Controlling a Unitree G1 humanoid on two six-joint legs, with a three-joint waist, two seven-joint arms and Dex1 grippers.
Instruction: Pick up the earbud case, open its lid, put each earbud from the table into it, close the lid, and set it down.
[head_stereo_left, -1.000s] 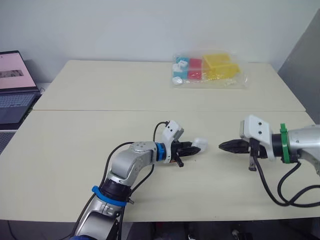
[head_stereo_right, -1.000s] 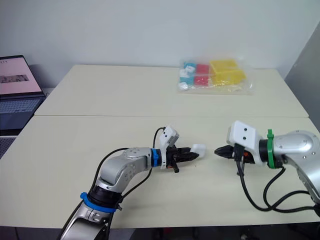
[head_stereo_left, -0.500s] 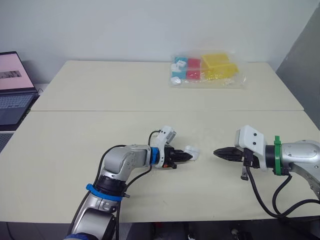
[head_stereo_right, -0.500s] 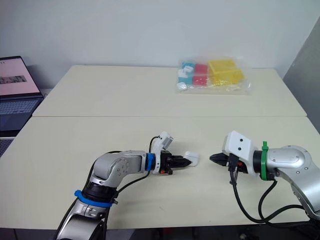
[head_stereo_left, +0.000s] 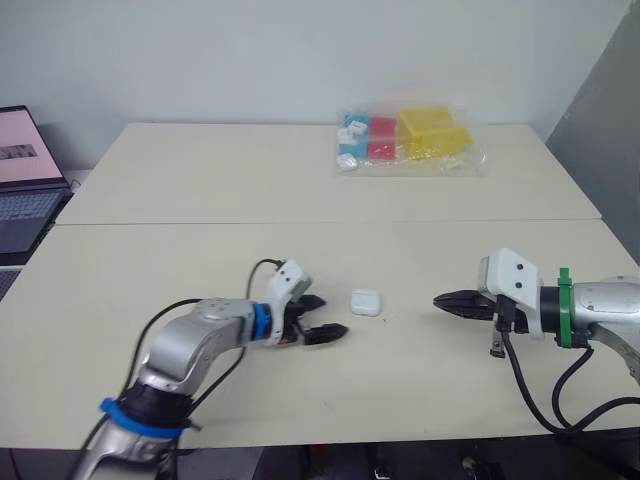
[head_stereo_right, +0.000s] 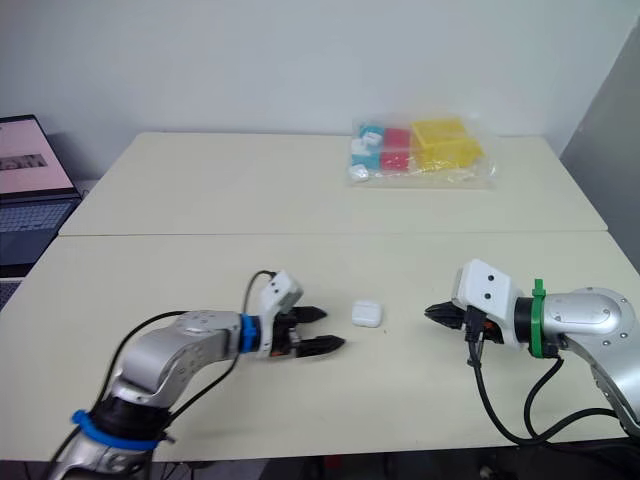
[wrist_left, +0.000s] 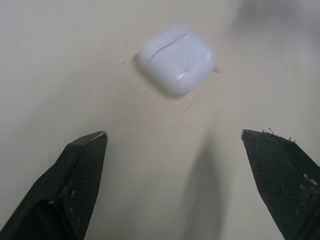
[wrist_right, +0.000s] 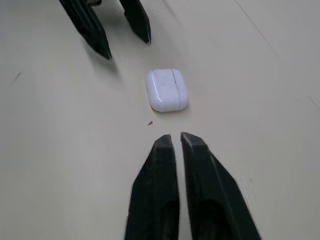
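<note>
Here our left gripper (head_stereo_left: 331, 315) hangs spread wide and empty just left of the white earbud case (head_stereo_left: 366, 302), which lies with its lid closed on the table (head_stereo_left: 200, 250). Our right gripper (head_stereo_left: 440, 300), fingers almost together and holding nothing, points at the case from the right.

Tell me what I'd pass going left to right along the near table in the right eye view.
left gripper, fingers open → earbud case, lid closed, held by neither gripper → right gripper, fingers shut, pointing at the case
</note>
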